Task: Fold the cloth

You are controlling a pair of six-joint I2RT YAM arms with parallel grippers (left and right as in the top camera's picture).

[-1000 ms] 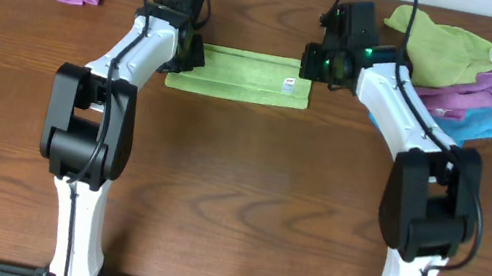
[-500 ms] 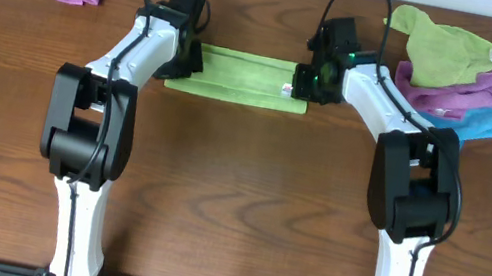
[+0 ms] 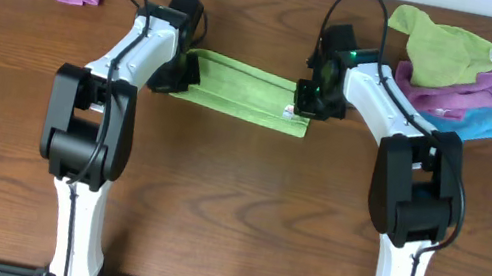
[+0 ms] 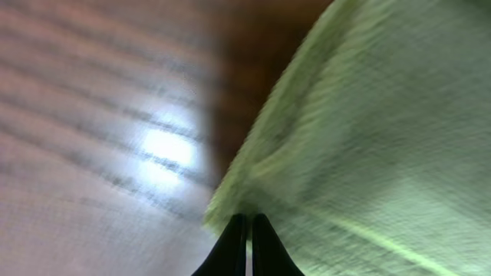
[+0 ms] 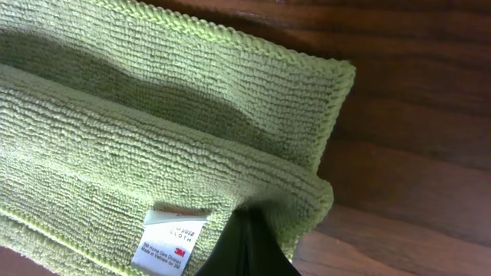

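Left gripper (image 3: 180, 71) and right gripper (image 3: 311, 97) are clamped over the far table (image 3: 234, 207), each pressing shut fingertips on one end of the cloth (image 3: 242, 93), a folded strip between them. Best slide both ends evenly, edges aligned, white tag (image 5: 170, 239) corner flush, no slack.

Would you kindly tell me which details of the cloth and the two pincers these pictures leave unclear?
1. Overhead: the fingertips of the left pincer and right pincer are hidden by their own wrist bodies, at the ends of the bright lime-green microfibre cloth.
2. Left wrist: motion blur smears the cloth's weave and folds.
3. Right wrist: the fine print on the small white tag is too small to read.
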